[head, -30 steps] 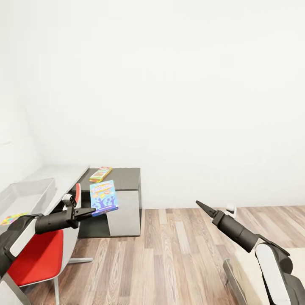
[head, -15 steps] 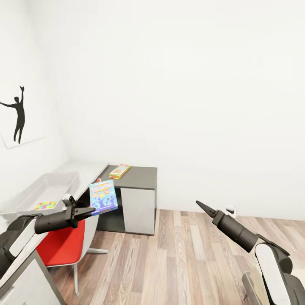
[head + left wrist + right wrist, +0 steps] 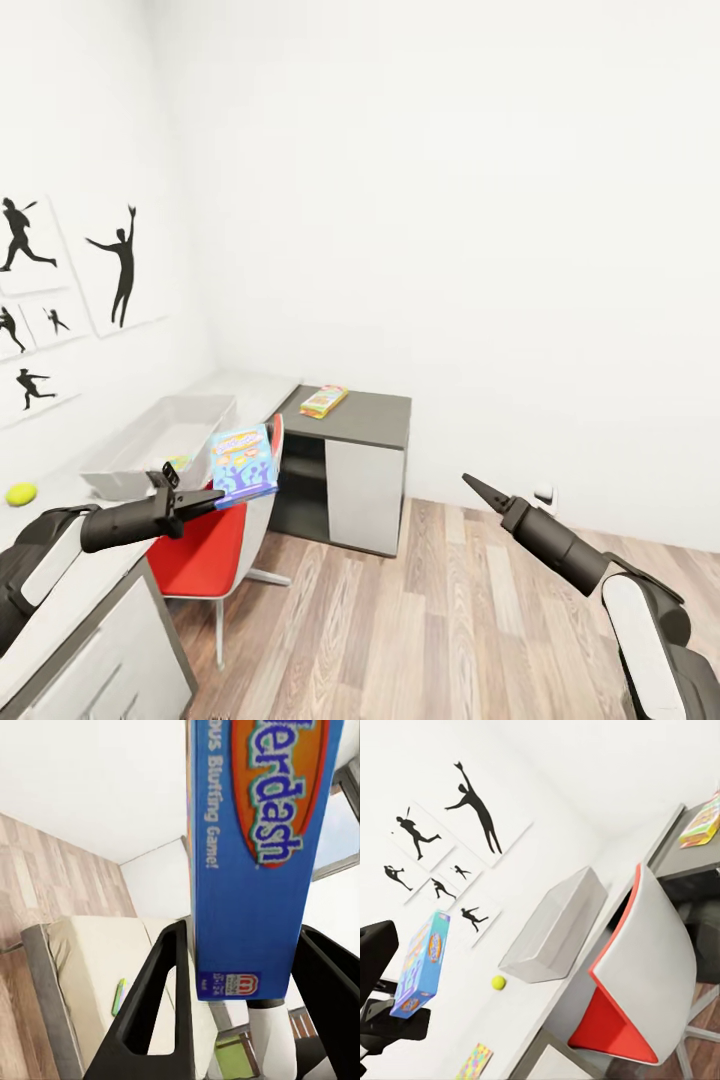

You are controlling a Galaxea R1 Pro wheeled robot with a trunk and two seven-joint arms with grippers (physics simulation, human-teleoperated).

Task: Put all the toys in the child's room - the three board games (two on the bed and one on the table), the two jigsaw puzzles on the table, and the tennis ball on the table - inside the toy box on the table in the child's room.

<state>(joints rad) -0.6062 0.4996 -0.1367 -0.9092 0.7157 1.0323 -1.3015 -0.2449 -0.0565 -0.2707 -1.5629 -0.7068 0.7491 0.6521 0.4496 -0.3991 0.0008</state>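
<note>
Blue cardboard sits clamped between the 2 fingers of my left gripper (image 3: 212,497): a board game (image 3: 244,462) gripped at its lower edge and standing upright above the fingers, cover facing my head camera. I hold it edge-on like that, I judge, so it can be carried over the rim of the toy box (image 3: 160,443) and dropped in flat. In my left wrist view the cover reads "…erdash" in large blue letters on an orange oval, with "…s Bluffing Game!" down the side and a small red maker's logo near the corner, too small to read.

My right gripper (image 3: 472,485) is held out over the wood floor (image 3: 420,610), well apart from everything; its fingers look pressed together to a point, with nothing between them.

That grey bin rests on the pale table (image 3: 80,575) to my left, beside the red chair (image 3: 215,545). A tennis ball (image 3: 20,493) lies on the table top near the box, outside it. Another colourful game box (image 3: 323,400) lies flat on the dark grey cabinet (image 3: 365,455) beyond. In my right wrist view a jigsaw puzzle (image 3: 474,1060) lies on the same table; something small and colourful may already be inside the bin, but I cannot tell what.
</note>
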